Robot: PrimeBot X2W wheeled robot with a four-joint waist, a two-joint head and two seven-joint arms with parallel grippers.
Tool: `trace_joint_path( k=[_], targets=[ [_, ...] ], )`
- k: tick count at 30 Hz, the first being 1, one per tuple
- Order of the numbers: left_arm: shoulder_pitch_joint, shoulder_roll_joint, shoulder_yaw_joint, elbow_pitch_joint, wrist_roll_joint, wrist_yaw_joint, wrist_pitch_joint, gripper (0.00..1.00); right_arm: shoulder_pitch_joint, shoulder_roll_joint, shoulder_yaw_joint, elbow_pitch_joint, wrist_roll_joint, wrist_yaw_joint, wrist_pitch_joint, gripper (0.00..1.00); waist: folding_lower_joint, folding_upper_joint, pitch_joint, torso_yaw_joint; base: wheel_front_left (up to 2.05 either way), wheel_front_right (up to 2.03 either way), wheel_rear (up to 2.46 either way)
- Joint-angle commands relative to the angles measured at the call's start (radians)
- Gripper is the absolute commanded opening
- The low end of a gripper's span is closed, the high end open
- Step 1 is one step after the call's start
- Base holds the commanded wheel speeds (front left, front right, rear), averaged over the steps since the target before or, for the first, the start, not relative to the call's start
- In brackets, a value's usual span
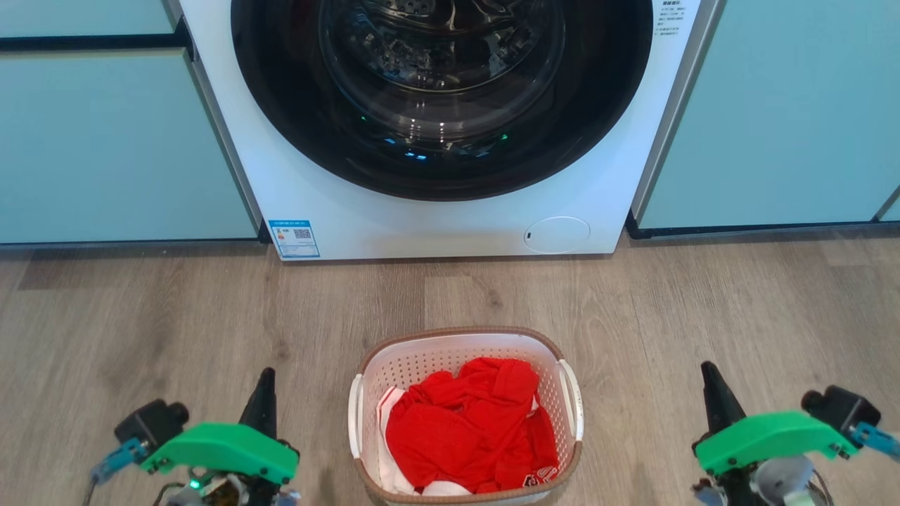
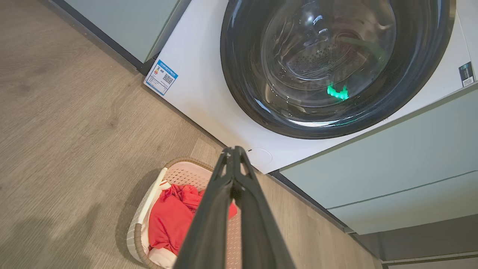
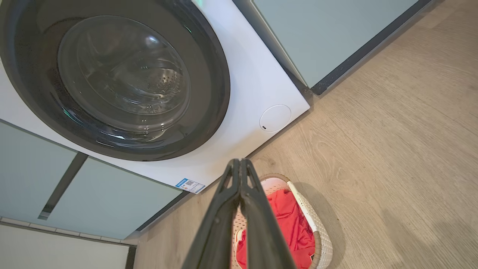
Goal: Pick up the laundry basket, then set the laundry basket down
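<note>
Left pincer and right pincer are both sitting fully closed, gripping nothing, well apart from the laundry basket between them. It's resting upright on the wood floor, holding red clothing, with its long axis parallel to the front of the washing machine.

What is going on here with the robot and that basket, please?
Nothing is being handled at this moment. The basket, with red clothes in it, sits on the floor in front of the washer. The left gripper and right gripper hover on either side of it, both shut and clear of its handles, so the pick-up has not yet begun.
</note>
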State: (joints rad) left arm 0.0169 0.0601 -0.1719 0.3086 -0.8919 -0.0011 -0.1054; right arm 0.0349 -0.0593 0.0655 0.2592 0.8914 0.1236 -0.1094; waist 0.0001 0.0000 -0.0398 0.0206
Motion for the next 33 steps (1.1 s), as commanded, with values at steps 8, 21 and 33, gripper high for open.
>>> trace_joint_path(
  k=[8,21,33],
  targets=[
    [-0.064,0.011,0.06,-0.038,-0.105,-0.025,0.025,0.0,-0.072,-0.015,-0.014,-0.029,0.107,0.004,0.026,0.0,-0.0001,0.0,0.005,-0.003,0.0,0.0,0.0],
    [-0.077,0.011,0.103,-0.044,-0.246,-0.049,0.063,0.0,-0.087,-0.016,-0.042,-0.026,0.25,0.005,0.063,0.0,-0.0001,0.0,0.014,-0.007,0.0,0.0,0.0],
    [-0.089,0.01,0.144,-0.049,-0.375,-0.07,0.098,0.0,-0.101,-0.016,-0.069,-0.023,0.38,0.005,0.097,0.0,-0.0001,0.0,0.021,-0.01,0.0,0.0,0.0]
  ],
)
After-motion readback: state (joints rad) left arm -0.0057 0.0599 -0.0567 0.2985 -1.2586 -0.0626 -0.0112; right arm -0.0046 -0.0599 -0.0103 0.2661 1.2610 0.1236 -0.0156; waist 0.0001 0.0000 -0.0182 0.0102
